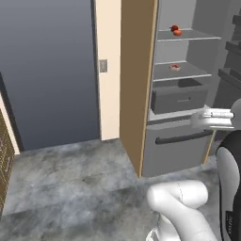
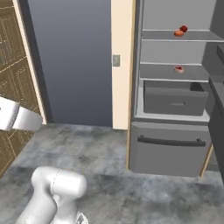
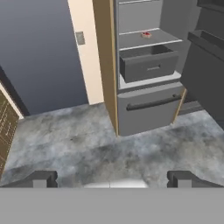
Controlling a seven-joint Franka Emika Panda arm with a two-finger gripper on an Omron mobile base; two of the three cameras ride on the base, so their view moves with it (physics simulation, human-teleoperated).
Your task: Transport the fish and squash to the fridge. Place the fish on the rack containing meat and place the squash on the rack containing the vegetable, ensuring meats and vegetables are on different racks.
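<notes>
Glossy white rounded arm (image 1: 181, 207) segments, a dark joint band, small dark fingers (image 3: 41, 178).

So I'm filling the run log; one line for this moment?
fridge: open | squash: upper rack beside vegetable | meat: rack below | gripper: open, empty

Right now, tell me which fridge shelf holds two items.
The upper shelf: the orange squash sits beside the dark red vegetable. The shelf below holds just the meat.
</notes>
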